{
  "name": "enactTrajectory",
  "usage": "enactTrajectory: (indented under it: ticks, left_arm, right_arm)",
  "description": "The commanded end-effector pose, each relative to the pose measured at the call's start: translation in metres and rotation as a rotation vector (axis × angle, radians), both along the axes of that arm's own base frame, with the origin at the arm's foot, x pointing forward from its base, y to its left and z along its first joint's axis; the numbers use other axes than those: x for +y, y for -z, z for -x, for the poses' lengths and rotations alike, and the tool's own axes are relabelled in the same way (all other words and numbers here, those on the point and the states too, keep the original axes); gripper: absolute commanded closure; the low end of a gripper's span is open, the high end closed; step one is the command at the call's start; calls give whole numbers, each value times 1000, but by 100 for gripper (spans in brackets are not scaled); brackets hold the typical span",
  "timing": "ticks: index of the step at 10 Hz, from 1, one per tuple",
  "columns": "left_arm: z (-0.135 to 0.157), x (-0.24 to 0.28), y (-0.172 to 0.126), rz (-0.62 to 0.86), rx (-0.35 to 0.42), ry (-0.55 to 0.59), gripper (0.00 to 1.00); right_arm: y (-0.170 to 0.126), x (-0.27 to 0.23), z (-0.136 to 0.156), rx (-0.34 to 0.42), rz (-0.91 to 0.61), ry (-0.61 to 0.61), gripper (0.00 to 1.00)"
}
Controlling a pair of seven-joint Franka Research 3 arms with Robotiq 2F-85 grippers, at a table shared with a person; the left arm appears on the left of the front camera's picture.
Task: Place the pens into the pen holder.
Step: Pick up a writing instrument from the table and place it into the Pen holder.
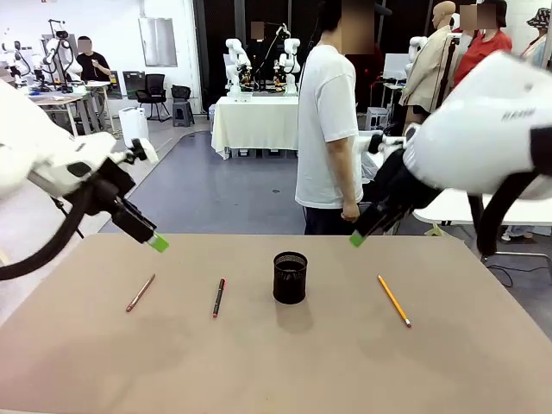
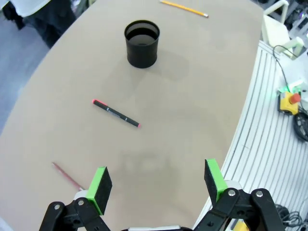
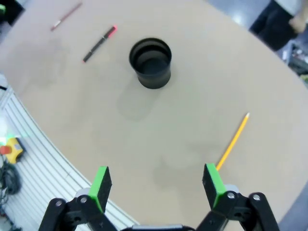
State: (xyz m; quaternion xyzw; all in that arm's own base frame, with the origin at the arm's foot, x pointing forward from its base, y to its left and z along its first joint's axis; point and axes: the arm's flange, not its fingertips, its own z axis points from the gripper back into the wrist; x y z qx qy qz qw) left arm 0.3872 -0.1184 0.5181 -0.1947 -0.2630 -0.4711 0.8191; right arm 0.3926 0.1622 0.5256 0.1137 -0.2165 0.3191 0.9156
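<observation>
Nothing gripped above the surface [image 1: 103, 362]
Left end effector [image 2: 157, 181] and right end effector [image 3: 156, 182] are held wide open; the pink pen [image 2: 67, 175] is seen nearest the left.

pens [image 1: 219, 297]: lying on table [image 1: 86, 371] | pen holder [image 1: 290, 278]: upright between them

White glossy rounded shells on left arm [image 1: 39, 151] and right arm [image 1: 487, 129], thick black cable [image 1: 47, 254] off each. Black links, silver pivot screws [image 2: 231, 193], green pads [image 2: 100, 185] on left claw [image 2: 156, 177] and right claw [image 3: 155, 177]. Faint grey lettering [image 1: 517, 114], upper right of the front view.
</observation>
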Motion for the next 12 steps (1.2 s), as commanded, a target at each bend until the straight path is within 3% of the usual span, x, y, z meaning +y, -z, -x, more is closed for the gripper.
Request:
enactTrajectory:
  ticks: [1, 3, 6, 9, 12]
  left_arm:
    - [-15, 20, -19, 7, -61, 67, 0]
    - [-16, 30, -39, 15, -144, 138, 0]
    - [-20, 49, -52, 74, -221, 160, 0]
    - [-28, 64, -58, 149, -202, 131, 0]
    - [-34, 71, -61, 194, -196, 112, 0]
  right_arm:
    - [-27, -21, -14, 1, -31, -116, 0]
    - [-47, -44, -19, -36, -13, -159, 0]
    - [-68, -96, -15, -195, -146, -172, 0]
    - [-67, -125, -18, -247, -223, -133, 0]
    - [-59, -130, -22, -296, -222, -205, 0]
